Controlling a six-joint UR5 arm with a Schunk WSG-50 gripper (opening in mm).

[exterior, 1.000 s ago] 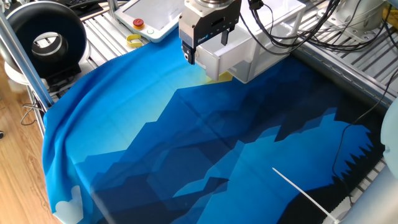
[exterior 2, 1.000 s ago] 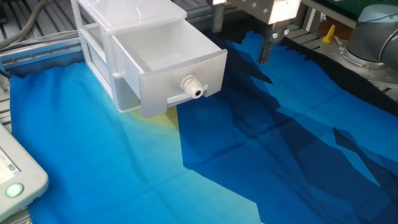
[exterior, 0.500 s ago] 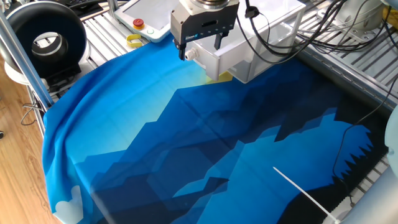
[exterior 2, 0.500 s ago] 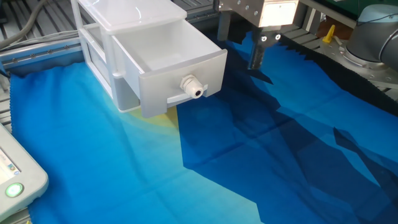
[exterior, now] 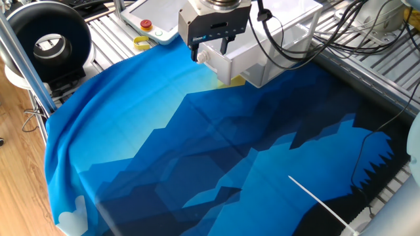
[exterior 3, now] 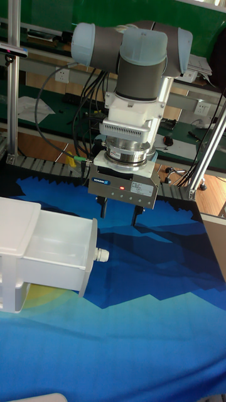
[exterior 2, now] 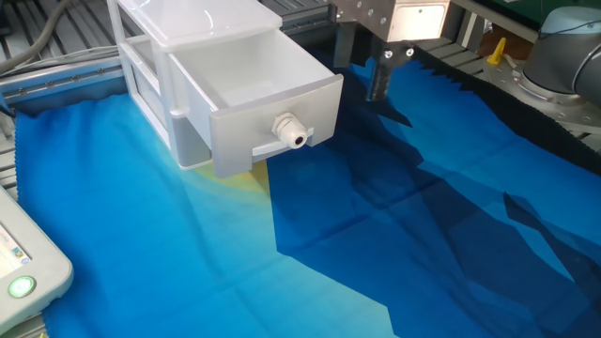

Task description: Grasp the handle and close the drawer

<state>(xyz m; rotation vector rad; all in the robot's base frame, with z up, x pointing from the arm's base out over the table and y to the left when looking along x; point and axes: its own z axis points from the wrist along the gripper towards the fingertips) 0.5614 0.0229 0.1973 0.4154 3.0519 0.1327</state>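
Since a second ago the gripper (exterior 3: 118,220) has come closer to the handle (exterior 2: 292,130) of the pulled-out drawer (exterior 2: 249,99), fingers spread open, not touching it.

A robotics lab. An aluminium-framed bench (exterior: 367,62) with bundled black cables (exterior: 308,33) carries a grey industrial robot arm (exterior 3: 135,50). A white touchscreen control pendant with red stop button (exterior: 157,19) lies beside it.

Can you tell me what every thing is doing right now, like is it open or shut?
drawer: pulled out, open, nothing visible inside.
handle: free, nothing touching it.
gripper: open, holding nothing, fingers pointing down beside the drawer front.
blue cloth: spread over the table, wrinkled.
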